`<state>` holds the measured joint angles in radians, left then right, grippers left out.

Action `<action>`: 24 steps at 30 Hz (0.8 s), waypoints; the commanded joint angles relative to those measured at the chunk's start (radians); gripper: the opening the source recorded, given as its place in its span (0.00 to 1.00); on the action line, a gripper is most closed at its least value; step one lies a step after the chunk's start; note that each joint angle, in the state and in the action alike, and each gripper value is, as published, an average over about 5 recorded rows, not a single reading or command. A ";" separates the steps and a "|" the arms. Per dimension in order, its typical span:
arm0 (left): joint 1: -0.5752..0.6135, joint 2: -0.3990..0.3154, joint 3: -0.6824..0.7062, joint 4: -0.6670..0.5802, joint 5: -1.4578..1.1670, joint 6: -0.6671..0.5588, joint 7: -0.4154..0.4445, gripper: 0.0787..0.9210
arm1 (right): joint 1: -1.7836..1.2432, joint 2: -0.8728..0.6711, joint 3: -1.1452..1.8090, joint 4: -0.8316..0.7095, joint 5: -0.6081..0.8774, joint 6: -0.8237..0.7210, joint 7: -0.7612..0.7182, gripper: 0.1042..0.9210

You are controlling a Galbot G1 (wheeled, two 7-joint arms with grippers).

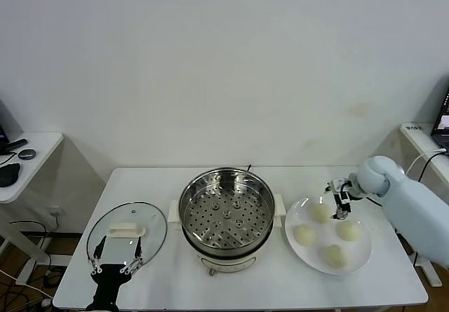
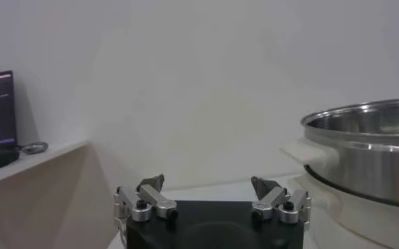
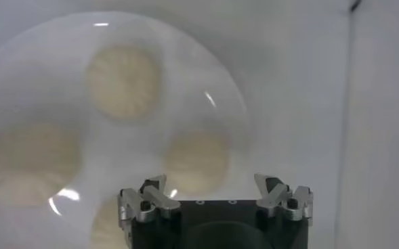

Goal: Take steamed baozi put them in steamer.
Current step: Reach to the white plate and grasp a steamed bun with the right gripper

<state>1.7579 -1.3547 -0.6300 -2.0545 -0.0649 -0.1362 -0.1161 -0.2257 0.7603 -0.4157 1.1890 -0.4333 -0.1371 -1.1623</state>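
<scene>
Nearest my head camera, at the desk's front left corner, my left hand hangs parked with its fingers spread wide and holding nothing, just in front of the glass lid. At the middle of the desk stands the steamer, its perforated tray bare. Toward the right edge lies a white plate carrying all four steamed baozi. My right hand hovers over the plate's back portion, fingers wide apart and gripping nothing, just beside the rearmost bun and between it and the right-hand one. From the right wrist camera the buns lie below the spread fingers, none touched.
</scene>
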 commanded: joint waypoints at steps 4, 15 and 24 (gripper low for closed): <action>-0.002 -0.002 -0.007 0.001 0.006 -0.001 0.001 0.88 | 0.070 0.050 -0.105 -0.064 -0.006 -0.014 -0.035 0.88; -0.001 -0.010 -0.008 0.002 0.013 -0.004 -0.001 0.88 | 0.050 0.065 -0.100 -0.077 -0.027 -0.045 -0.019 0.80; 0.005 -0.013 -0.008 -0.001 0.016 -0.006 -0.002 0.88 | 0.034 0.062 -0.083 -0.085 -0.037 -0.052 -0.006 0.56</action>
<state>1.7634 -1.3676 -0.6373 -2.0555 -0.0497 -0.1421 -0.1185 -0.1988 0.8148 -0.4865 1.1142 -0.4665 -0.1855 -1.1671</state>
